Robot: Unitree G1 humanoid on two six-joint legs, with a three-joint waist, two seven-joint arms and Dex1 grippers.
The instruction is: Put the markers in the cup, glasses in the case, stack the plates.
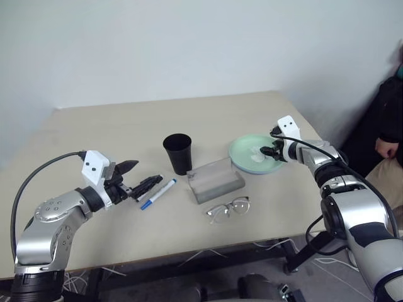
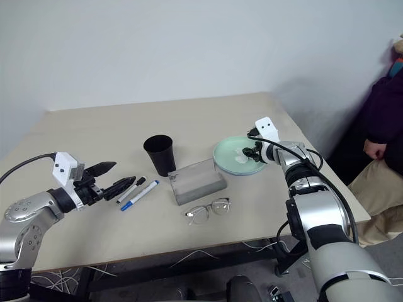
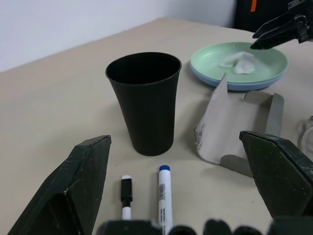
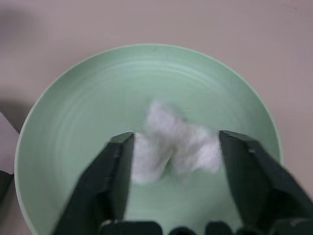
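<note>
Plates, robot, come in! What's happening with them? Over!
Both tools open: left tool beside markers, right tool over mint green plate. Mint sits stacked on blue plate. Crumpled tissue lies in it, under right tool.

Your right end effector hangs over the mint green plate, where the white tissue lies. The cup stands upright beside the case; the glasses lie nearer you.
</note>
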